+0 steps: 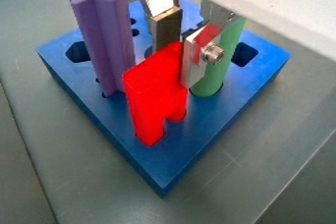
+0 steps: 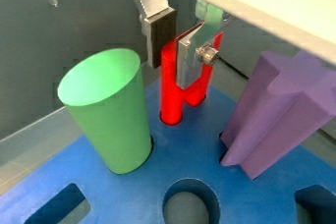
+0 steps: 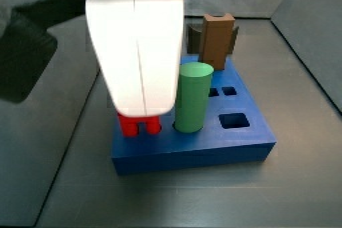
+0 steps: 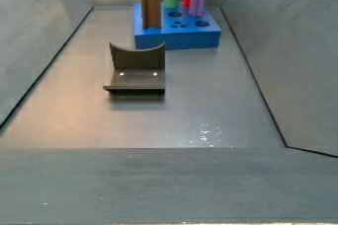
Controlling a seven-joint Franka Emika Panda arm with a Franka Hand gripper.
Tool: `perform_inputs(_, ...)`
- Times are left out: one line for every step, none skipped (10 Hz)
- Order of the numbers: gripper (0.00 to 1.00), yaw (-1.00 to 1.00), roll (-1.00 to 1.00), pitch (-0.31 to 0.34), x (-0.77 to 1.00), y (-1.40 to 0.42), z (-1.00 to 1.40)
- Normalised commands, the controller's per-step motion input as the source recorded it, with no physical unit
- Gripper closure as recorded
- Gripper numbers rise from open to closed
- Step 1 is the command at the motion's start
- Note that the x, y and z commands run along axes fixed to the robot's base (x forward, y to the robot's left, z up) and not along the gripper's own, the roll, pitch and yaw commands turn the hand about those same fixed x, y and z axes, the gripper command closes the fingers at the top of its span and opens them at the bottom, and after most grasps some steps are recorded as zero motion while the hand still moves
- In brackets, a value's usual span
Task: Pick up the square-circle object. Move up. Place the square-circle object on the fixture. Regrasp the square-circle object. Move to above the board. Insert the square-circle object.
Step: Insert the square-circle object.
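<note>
square-circle object (image 1: 160, 98) bright red, blocky, upright in board (image 1: 197, 149); gripper (image 1: 184, 39) clamping its top.

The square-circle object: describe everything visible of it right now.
The square-circle object is a bright red, smooth, plastic-looking peg with a blocky upper body and a stepped, narrower lower part. It stands upright on the blue board, its foot at the board's top in a wrist view, beside the green cylinder and near the purple peg. The gripper sits at its upper end, jaws flanking it; actual contact cannot be confirmed.
</note>
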Motion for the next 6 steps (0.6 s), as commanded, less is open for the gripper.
perform_inputs(1.00,0.00,0.00,0.000,-0.03,0.06,0.00)
perform_inputs(1.00,0.00,0.01,0.000,0.16,0.13,-0.62)
perform_inputs(1.00,0.02,0.00,-0.091,0.04,0.27,-1.00)
perform_inputs(1.00,0.08,0.04,-0.079,0.00,0.23,-1.00)
perform_inputs(1.00,0.16,0.13,-0.099,0.00,0.12,-0.97)
perform_inputs(1.00,0.22,0.18,-0.114,-0.01,0.03,-0.88)
